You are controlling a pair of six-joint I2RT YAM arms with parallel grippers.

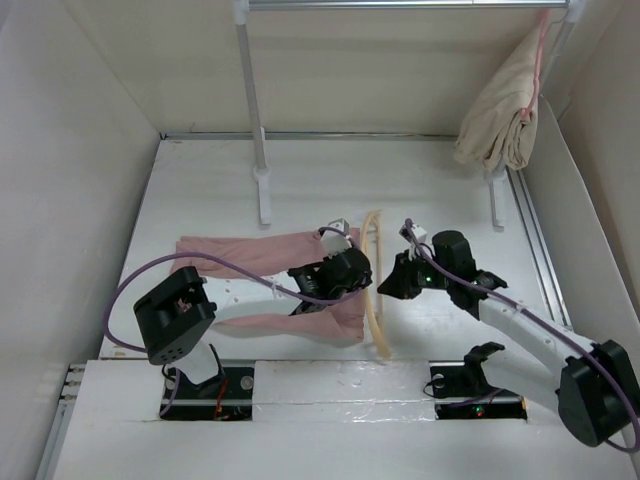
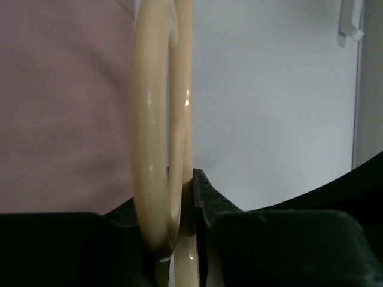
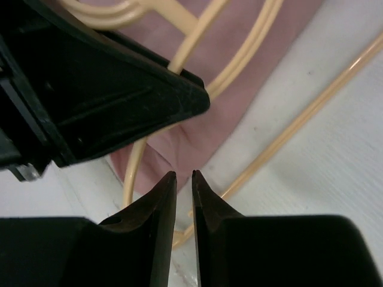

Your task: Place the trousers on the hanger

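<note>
Two legs of the trousers [image 1: 240, 255] lay spread on the white worktop [image 1: 450, 200], reaching from the left side toward the centre, one leg farther and one nearer. Their right end lay under your left arm's wrist. Your left fingers [image 2: 209, 206] were pinching the hanger [image 1: 374, 250]. The left wrist view showed a thin cream bar clamped between them, with the hanger's thicker curved part just left of it and pink cloth behind. From above, the hanger appeared edge-on, a narrow cream line running near to far at the trousers' right end, touching the cloth. In the right wrist view its curved arms crossed over the pink cloth, while its thin straight bar ran over bare worktop beside the cloth. Your right fingers [image 3: 158, 203] hovered just right of the hanger. They were almost pressed together, with a narrow slit between the tips and nothing pinched there, and the left arm's black body sat close by them. Far right, a beige garment [image 1: 495, 115] hung on a pinkish hanger [image 1: 541, 50] from the rail [image 1: 400, 4], well apart from everything on the worktop.
</note>
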